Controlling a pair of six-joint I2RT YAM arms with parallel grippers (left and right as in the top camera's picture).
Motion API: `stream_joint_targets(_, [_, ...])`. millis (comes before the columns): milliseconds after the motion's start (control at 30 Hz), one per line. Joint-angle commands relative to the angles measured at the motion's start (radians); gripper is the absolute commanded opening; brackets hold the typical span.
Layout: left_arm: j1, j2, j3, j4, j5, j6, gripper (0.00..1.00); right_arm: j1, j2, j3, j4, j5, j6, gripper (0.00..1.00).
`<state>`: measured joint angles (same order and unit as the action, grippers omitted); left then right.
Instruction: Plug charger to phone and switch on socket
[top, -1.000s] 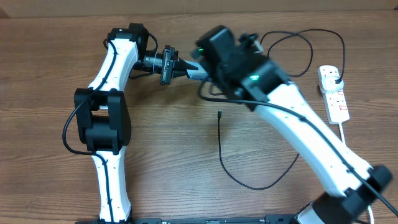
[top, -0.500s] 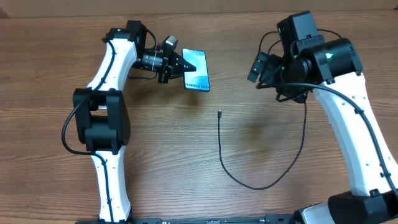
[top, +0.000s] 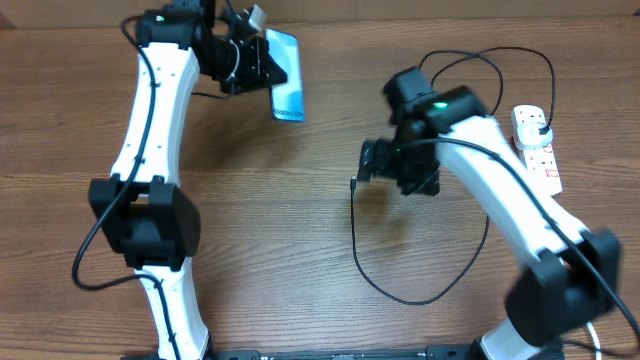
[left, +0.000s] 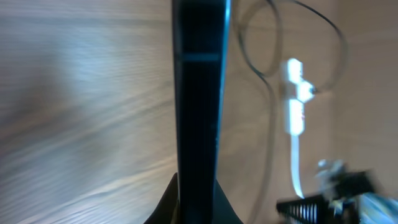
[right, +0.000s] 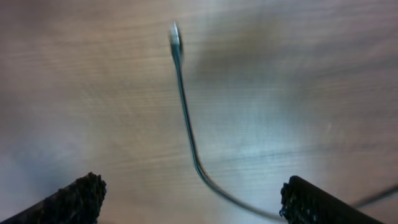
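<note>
My left gripper (top: 258, 62) is shut on the phone (top: 285, 75), which has a blue-teal screen, and holds it lifted at the back left. In the left wrist view the phone (left: 199, 93) stands edge-on between my fingers (left: 199, 205). The charger's thin black cable (top: 400, 295) loops over the table with its connector tip (top: 353, 184) near the middle. My right gripper (top: 375, 165) is open just above the tip. In the right wrist view the tip (right: 175, 36) and cable (right: 189, 137) lie between my wide-spread fingers (right: 193, 202). The white socket strip (top: 537, 148) lies at the far right, the white plug in its far end.
The socket's thick white cord (top: 556, 222) runs toward the front right. More black cable loops (top: 500, 75) lie at the back right. The socket also shows in the left wrist view (left: 295, 99). The table is brown wood.
My left gripper has lifted the phone back and left. My right arm has swung from the back right down over the connector tip.
</note>
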<state>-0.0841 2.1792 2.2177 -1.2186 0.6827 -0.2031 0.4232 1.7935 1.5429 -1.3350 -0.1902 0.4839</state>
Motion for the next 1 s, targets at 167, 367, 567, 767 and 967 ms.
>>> stream_joint_targets(167, [0.007,-0.029,0.018,-0.001,-0.211,-0.029,0.04,0.031,0.105,0.07,-0.003,0.048,-0.048,0.91])
stream_joint_targets(367, [0.007,-0.029,0.018,-0.007,-0.211,-0.03,0.04,0.071,0.154,0.05,0.18,0.187,-0.045,0.91])
stream_joint_targets(567, [0.007,-0.029,0.018,-0.019,-0.211,-0.029,0.04,0.142,0.256,0.044,0.254,0.33,0.011,0.81])
stream_joint_targets(767, [0.007,-0.029,0.018,-0.024,-0.212,-0.029,0.04,0.153,0.322,0.042,0.284,0.325,0.013,0.63])
stream_joint_targets(967, [0.007,-0.029,0.018,-0.022,-0.212,-0.029,0.04,0.156,0.33,0.018,0.3,0.291,0.012,0.57])
